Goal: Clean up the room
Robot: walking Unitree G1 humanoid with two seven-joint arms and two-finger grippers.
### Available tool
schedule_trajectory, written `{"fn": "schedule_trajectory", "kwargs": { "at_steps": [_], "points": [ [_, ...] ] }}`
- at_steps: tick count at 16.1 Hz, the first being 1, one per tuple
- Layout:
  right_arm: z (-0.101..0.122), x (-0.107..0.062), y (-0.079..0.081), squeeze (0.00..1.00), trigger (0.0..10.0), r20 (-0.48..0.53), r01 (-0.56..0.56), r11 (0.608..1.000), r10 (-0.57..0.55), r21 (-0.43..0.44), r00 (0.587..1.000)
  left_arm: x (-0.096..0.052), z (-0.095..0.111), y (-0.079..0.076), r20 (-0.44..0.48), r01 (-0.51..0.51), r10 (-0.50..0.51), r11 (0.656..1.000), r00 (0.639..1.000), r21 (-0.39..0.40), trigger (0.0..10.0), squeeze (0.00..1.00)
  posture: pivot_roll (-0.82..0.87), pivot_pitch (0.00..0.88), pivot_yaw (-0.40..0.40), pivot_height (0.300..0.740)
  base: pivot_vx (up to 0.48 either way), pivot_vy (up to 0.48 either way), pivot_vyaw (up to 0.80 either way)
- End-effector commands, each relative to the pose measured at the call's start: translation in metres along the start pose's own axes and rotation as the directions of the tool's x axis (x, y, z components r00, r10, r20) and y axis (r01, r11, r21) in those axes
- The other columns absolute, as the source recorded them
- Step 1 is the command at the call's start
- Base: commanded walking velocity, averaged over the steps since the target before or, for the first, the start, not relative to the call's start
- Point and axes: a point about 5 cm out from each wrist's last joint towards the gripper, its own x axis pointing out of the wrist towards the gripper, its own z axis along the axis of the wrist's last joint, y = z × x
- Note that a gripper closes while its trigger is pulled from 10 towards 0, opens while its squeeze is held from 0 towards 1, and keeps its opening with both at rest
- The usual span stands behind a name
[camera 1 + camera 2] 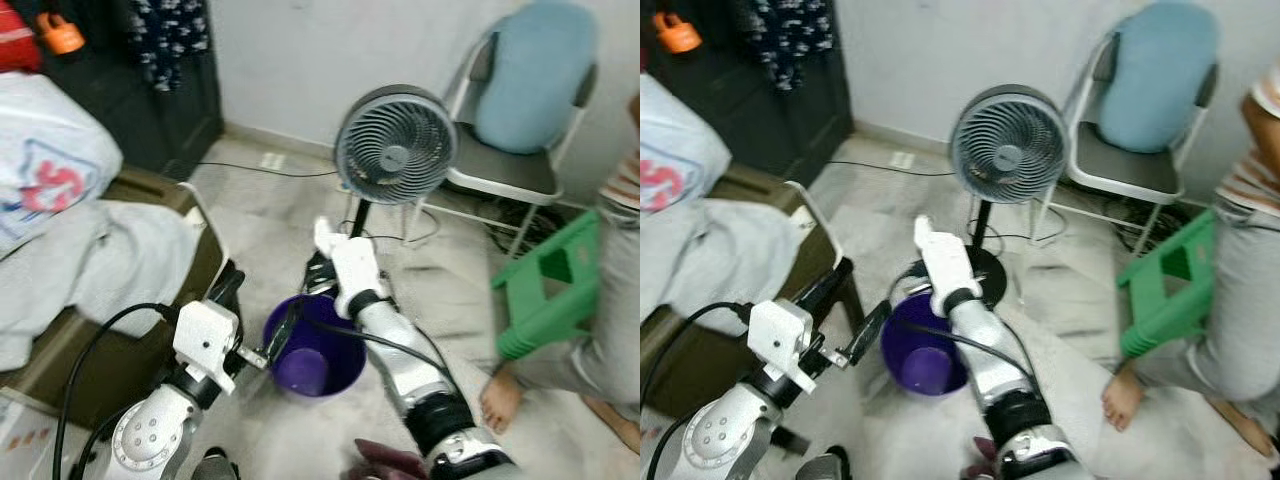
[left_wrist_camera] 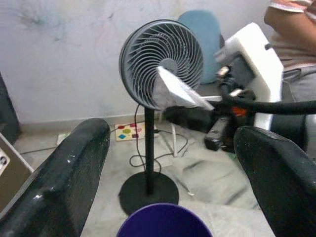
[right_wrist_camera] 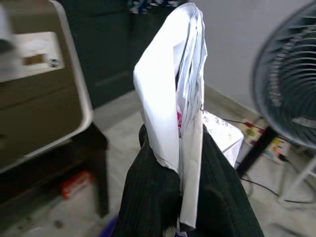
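My right gripper [image 3: 178, 148] is shut on a folded white paper wrapper [image 3: 168, 89], which sticks up between its black fingers. It holds the wrapper [image 1: 323, 234] just above the far rim of a purple bucket [image 1: 315, 362] on the floor. At the bucket's near left side my left gripper [image 1: 255, 312] stands open with nothing between its fingers [image 2: 74, 168]. The left wrist view looks over the bucket's rim [image 2: 165, 222] toward the wrapper [image 2: 177, 91] and the right gripper [image 2: 217, 126].
A grey standing fan [image 1: 395, 145] is right behind the bucket, with cables around its base. A metal chair with a blue cushion [image 1: 530, 90] stands at the back right. A green stool [image 1: 550, 285] and a person's bare foot [image 1: 498, 397] are on the right. A brown case under grey cloth [image 1: 110, 260] fills the left.
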Motion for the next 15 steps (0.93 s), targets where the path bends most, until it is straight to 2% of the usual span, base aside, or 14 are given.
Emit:
{"fn": "schedule_trajectory", "kwargs": {
  "at_steps": [1,15],
  "points": [
    [-0.0022,0.0006,-0.0071,0.0,10.0,-0.02,0.029,1.0,-0.029,-0.001,0.999,0.0009,0.007,-0.0026,0.032,0.01,-0.01,1.0,0.999,0.004,10.0,0.0,0.07,0.16,-0.094,0.74,0.0,0.0,0.0],
    [-0.0028,0.0025,-0.0087,0.0,10.0,-0.023,0.053,0.999,-0.053,0.006,0.998,0.0049,0.0095,-0.0021,0.045,0.023,-0.022,1.0,0.999,-0.009,10.0,0.0,0.06,0.168,-0.093,0.74,0.297,0.0,0.0]
  ]
}}
